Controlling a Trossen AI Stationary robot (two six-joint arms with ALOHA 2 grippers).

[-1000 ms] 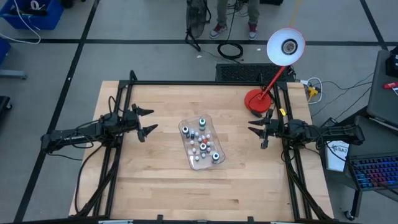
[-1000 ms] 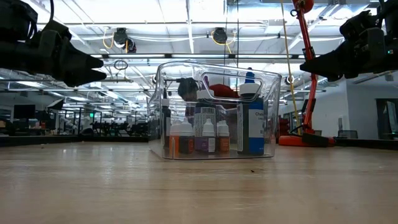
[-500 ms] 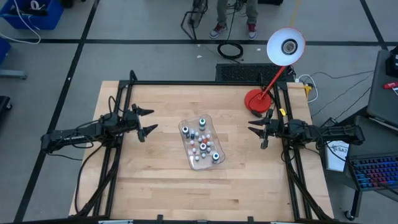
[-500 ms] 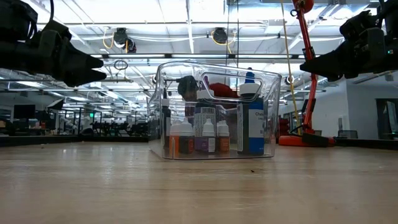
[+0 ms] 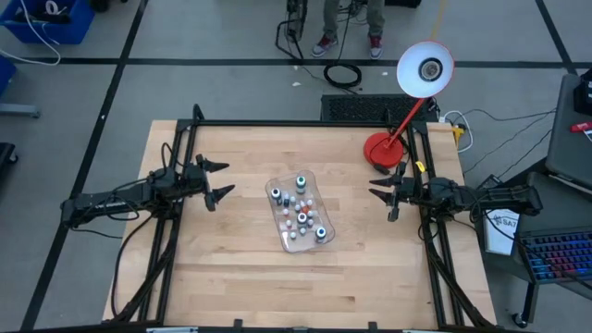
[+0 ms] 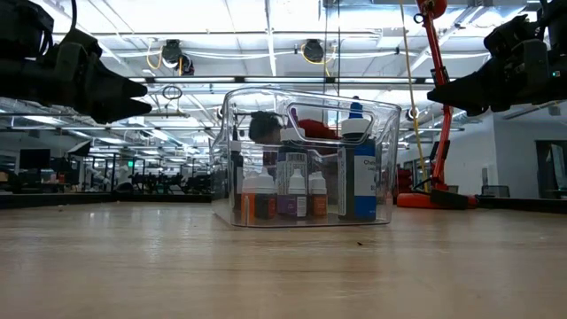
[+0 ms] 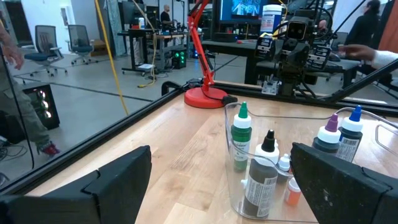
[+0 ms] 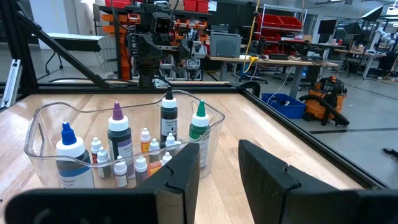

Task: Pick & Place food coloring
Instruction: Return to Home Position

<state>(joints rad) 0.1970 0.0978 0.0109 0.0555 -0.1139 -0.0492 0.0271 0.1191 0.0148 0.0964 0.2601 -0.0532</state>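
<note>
Several small food coloring bottles (image 5: 300, 205) with white, green, blue, purple and black caps stand upright inside a clear rectangular plastic tray (image 5: 287, 239) at the table's middle; they also show in the low view (image 6: 301, 190), the left wrist view (image 7: 261, 168) and the right wrist view (image 8: 134, 146). My left gripper (image 5: 220, 180) hovers open to the tray's left, above the table. My right gripper (image 5: 381, 192) hovers open to the tray's right, its fingers a small gap apart in the right wrist view (image 8: 217, 174). Both are empty.
A red desk lamp (image 5: 384, 146) stands on its base at the table's far right corner, its white shade (image 5: 425, 68) hanging beyond the far edge. Bare wood lies around the tray. A person's legs (image 5: 347, 28) show on the floor beyond the table.
</note>
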